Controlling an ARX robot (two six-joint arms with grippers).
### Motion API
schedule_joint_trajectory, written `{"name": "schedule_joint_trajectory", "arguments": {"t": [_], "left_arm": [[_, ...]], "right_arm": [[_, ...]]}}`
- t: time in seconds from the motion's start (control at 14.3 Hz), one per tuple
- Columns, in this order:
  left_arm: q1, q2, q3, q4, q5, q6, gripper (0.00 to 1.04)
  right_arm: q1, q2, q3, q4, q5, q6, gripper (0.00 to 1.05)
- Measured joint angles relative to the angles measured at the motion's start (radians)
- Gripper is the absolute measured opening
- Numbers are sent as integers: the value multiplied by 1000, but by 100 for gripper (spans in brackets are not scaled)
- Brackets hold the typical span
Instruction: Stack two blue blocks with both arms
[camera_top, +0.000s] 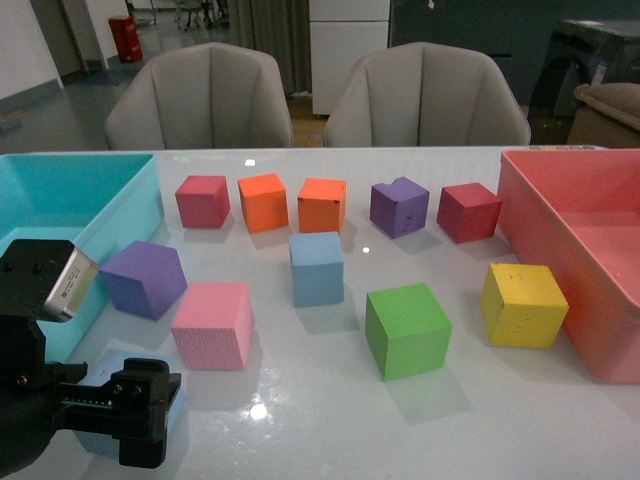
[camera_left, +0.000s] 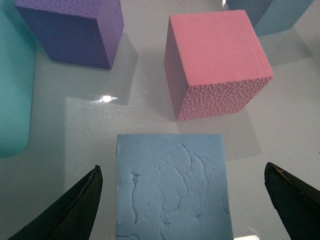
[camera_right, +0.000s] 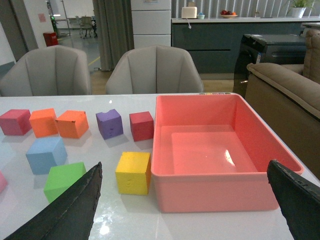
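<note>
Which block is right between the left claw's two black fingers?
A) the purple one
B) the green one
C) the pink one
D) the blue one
D: in the left wrist view, the blue block lies between the spread fingers of the left gripper, while the pink block and the purple block sit farther off, outside them.

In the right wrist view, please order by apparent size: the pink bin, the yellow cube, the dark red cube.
1. pink bin, by far.
2. yellow cube.
3. dark red cube; it lies farther from the camera, so real sizes may match.
</note>
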Motion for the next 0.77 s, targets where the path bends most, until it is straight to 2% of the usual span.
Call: {"name": "schedule_joint_trajectory", "arguments": {"t": [0.42,0.49,0.63,0.77], "left_arm": [[-10,154,42,10,-5,2,98],[-15,159,43,13,-8,2,84],[-16,161,43,14,-11,1,63],[-29,116,36,-5,-24,2,49]], "right_arm": [[0,0,0,0,0,0,98],[0,0,0,0,0,0,98],[0,0,0,0,0,0,98],[0,0,0,0,0,0,98]]}}
